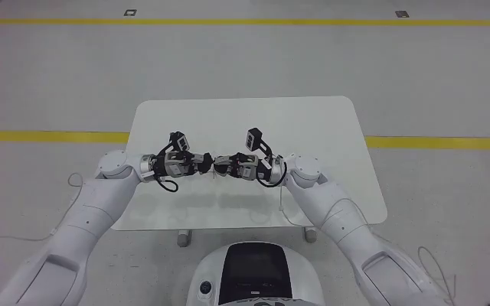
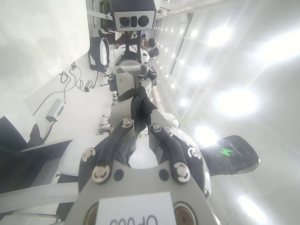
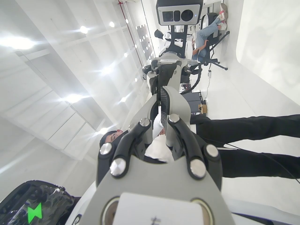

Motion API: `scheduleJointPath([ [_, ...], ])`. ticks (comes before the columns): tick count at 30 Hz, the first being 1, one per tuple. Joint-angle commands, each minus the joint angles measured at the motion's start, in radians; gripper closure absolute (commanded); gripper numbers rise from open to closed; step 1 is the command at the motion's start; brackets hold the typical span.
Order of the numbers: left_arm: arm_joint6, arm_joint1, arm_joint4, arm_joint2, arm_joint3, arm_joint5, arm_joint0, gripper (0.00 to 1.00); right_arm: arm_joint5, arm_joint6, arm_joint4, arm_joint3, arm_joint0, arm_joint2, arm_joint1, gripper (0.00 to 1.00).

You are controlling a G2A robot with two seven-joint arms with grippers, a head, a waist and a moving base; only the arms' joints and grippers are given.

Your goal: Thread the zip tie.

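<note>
Both arms hang over the middle of the white table with their tips meeting. My left gripper is shut, its black pads pressed together. My right gripper faces it tip to tip and is also shut. The zip tie shows as a thin pale bit where the two tips meet in the top view. In both wrist views the fingers hide most of it, so I cannot tell how its tail and head stand to each other.
The bare table top spreads around and under the grippers, with its front edge close to the robot. In the right wrist view a person in dark clothes stands behind the right gripper, touching nothing.
</note>
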Motion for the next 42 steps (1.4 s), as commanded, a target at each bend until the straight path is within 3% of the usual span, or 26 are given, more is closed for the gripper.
scheduleJointPath([
  [1, 0.0, 0.001, -0.002, -0.001, -0.002, -0.002, 0.002, 1.0, 0.002, 0.0, -0.002, -0.002, -0.001, -0.001, 0.001, 1.0],
  [2, 0.0, 0.002, -0.003, -0.002, -0.003, -0.003, 0.003, 1.0, 0.001, -0.004, 0.0, -0.003, -0.002, 0.001, 0.001, 0.75],
  [3, 0.0, 0.002, -0.004, -0.003, -0.004, -0.005, 0.004, 1.0, 0.0, -0.009, 0.001, -0.005, -0.004, 0.002, 0.001, 0.18],
  [4, 0.0, 0.003, -0.006, -0.004, -0.006, -0.007, 0.005, 1.0, -0.002, -0.015, 0.004, -0.008, -0.006, 0.005, 0.002, 0.0],
  [18, 0.0, 0.023, -0.006, -0.014, -0.029, -0.025, 0.024, 1.0, -0.02, -0.05, 0.035, -0.037, -0.047, 0.04, 0.012, 0.0],
  [24, 0.015, 0.023, -0.011, -0.016, -0.028, -0.028, 0.026, 1.0, -0.02, -0.05, 0.035, -0.037, -0.047, 0.04, 0.012, 0.0],
  [26, 0.098, 0.019, -0.003, -0.021, -0.038, -0.089, 0.038, 1.0, -0.02, -0.05, 0.035, -0.037, -0.047, 0.04, 0.012, 0.0],
  [28, 0.165, 0.018, 0.04, -0.038, -0.02, -0.227, 0.039, 1.0, -0.02, -0.05, 0.035, -0.037, -0.047, 0.04, 0.012, 0.0],
  [31, 0.175, 0.011, -0.06, -0.105, -0.017, -0.227, 0.051, 1.0, -0.02, -0.05, 0.035, -0.037, -0.047, 0.04, 0.012, 0.0],
  [34, 0.143, 0.005, -0.062, -0.204, -0.016, -0.227, 0.069, 1.0, -0.02, -0.05, 0.035, -0.037, -0.047, 0.04, 0.012, 0.0],
  [38, 0.081, -0.016, 0.002, -0.339, -0.02, -0.227, 0.093, 1.0, -0.02, -0.05, 0.035, -0.037, -0.047, 0.04, 0.012, 0.0],
  [42, 0.051, -0.052, 0.083, -0.476, -0.024, -0.227, 0.116, 1.0, -0.02, -0.05, 0.035, -0.037, -0.047, 0.04, 0.012, 0.0],
])
